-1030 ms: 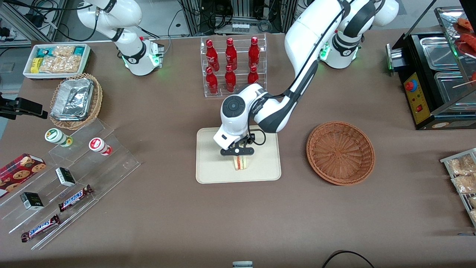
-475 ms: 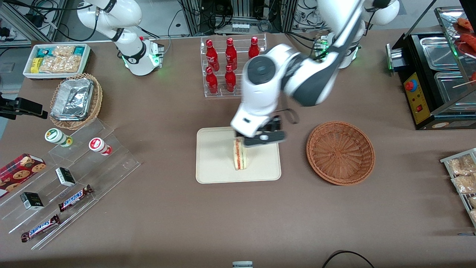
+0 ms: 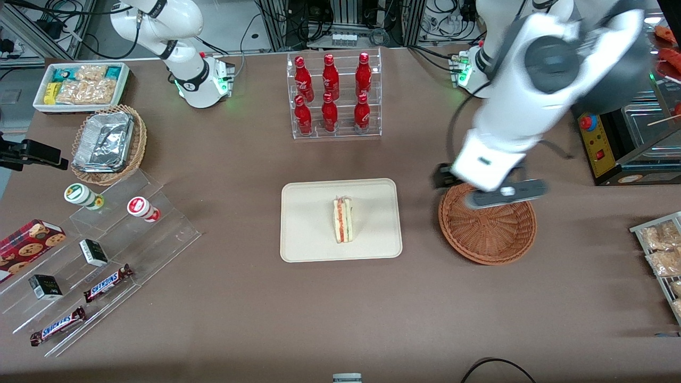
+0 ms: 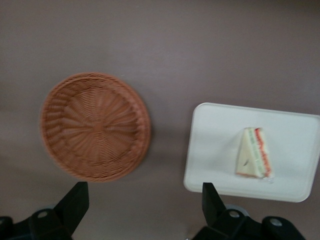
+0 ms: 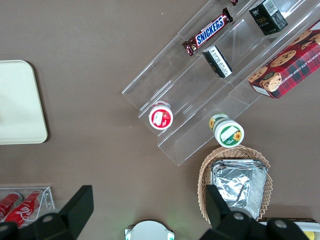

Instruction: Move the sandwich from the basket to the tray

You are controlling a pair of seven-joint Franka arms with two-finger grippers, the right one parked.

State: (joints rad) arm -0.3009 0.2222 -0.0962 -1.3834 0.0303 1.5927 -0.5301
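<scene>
The sandwich (image 3: 343,221) lies on its side on the cream tray (image 3: 308,213), filling edge showing red and green. Nothing touches it. The reddish-brown basket (image 3: 489,236) stands empty beside the tray, toward the working arm's end of the table. My left gripper (image 3: 503,198) is open and empty, raised high above the basket's edge farther from the front camera. In the left wrist view the gripper (image 4: 142,200) spreads wide over bare table, with the basket (image 4: 95,127), the tray (image 4: 215,150) and the sandwich (image 4: 254,160) all far below.
A clear rack of red bottles (image 3: 332,96) stands farther from the front camera than the tray. A black appliance (image 3: 617,122) and a rack of packets (image 3: 662,250) sit at the working arm's end. Stepped acrylic shelves (image 3: 106,255) and a foil-filled tan basket (image 3: 109,143) sit at the parked arm's end.
The gripper let go of the sandwich on the tray, rose, and swung away to above the basket. The sandwich stays lying on the tray.
</scene>
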